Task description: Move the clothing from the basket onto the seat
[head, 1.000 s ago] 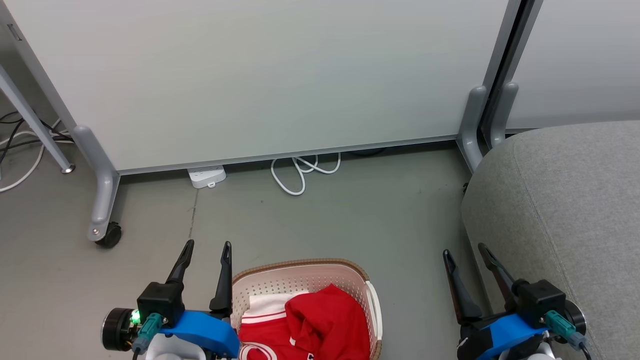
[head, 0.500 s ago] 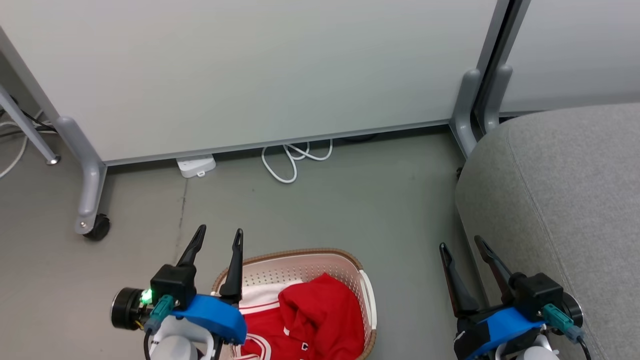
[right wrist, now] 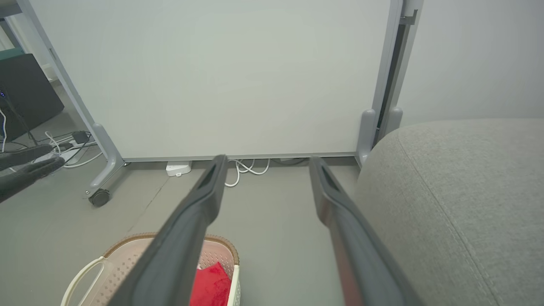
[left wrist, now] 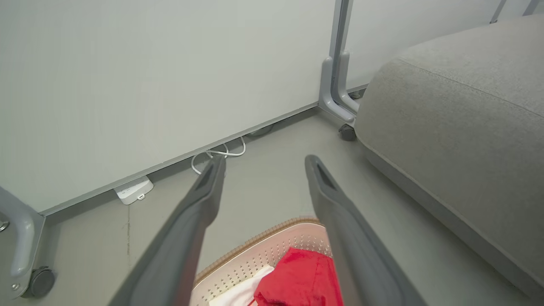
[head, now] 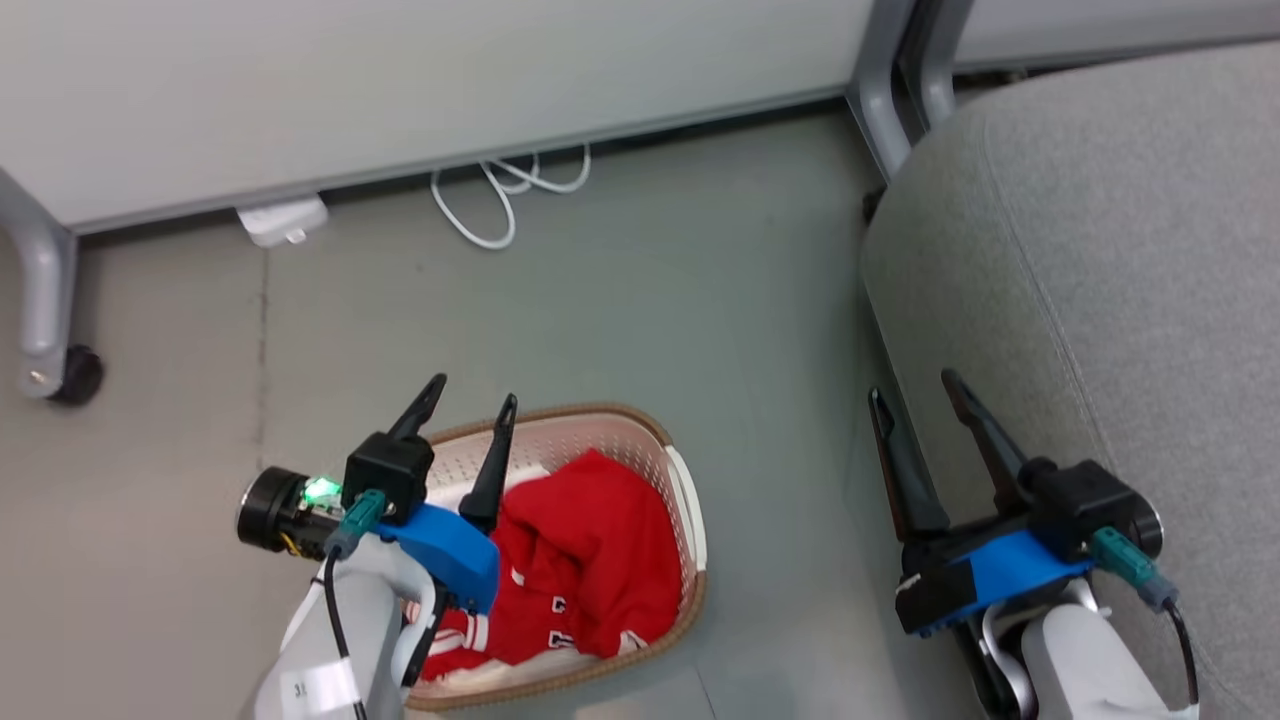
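Black and long, the left fingers (head: 497, 455) stand spread wide and hold nothing, over the left rim of the cream perforated plastic laundry basket with a brown braided rim (head: 600, 412), lower centre of the head view. The right fingers (head: 900, 460), equally wide and empty, hang at lower right beside the large grey woven-fabric upholstered seat (head: 1120, 250). Both red garments, plain (head: 590, 530) and white-trimmed lettered jersey (head: 520, 630), lie bunched in the basket. The visible part of the seat is bare. Judging from this, nothing is moved yet: both pieces need gripping, lifting and laying on the seat.
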Motion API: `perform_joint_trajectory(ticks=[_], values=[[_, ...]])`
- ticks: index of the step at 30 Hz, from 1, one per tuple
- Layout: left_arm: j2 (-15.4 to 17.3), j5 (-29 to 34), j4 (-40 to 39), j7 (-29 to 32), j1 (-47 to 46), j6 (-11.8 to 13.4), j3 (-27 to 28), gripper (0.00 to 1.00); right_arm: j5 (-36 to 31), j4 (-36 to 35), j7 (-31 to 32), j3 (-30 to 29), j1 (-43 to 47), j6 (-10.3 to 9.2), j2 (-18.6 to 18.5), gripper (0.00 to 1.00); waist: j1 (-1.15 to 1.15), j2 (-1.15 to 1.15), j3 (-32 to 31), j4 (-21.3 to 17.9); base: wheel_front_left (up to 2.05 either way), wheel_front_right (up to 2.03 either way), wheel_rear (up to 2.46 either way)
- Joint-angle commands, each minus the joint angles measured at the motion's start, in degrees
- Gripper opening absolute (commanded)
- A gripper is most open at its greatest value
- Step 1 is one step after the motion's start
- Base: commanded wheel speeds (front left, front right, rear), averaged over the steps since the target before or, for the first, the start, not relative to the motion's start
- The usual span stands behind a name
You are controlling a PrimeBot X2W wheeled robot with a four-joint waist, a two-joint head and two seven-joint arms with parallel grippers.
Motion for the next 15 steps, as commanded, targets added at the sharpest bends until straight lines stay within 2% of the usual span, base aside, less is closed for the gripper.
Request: perform_joint_trajectory(ticks=[1,15], values=[[1.1,-0.7,1.7,-0.3,-2.4,-0.1,-1.5,1.0,0.4,-0.5,-0.2,0.2,-2.0,0.03,-0.3,1.0,0.0,0.0,5.2,-2.7,0.0,0.0,0.0],[5.9,-4.7,16.1,-0.3,-14.4,-0.1,-12.4,1.0,0.7,-3.9,-0.2,1.4,-11.4,0.03,-0.2,1.0,0.0,0.0,21.0,-6.7,0.0,0.0,0.0]])
